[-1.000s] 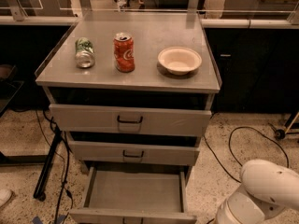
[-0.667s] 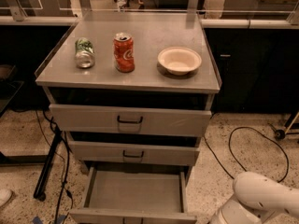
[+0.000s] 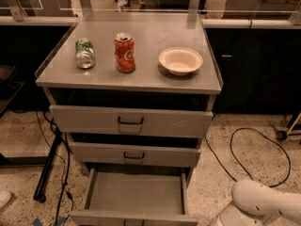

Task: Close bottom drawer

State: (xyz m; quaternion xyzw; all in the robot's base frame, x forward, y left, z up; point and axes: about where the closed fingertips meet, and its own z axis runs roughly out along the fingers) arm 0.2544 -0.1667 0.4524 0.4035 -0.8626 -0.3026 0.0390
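Grey bottom drawer [image 3: 135, 193] open, tool unseen

Smooth, rounded white arm casing [image 3: 270, 202], glossy, at lower right; the tool lies out of view.

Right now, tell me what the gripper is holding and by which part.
Cannot be told. The gripper is out of view; only the arm shows at the lower right, apart from the open bottom drawer.

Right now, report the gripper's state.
Gripper: not in view, so cannot be told; only the white arm shows at lower right, beside the open bottom drawer.
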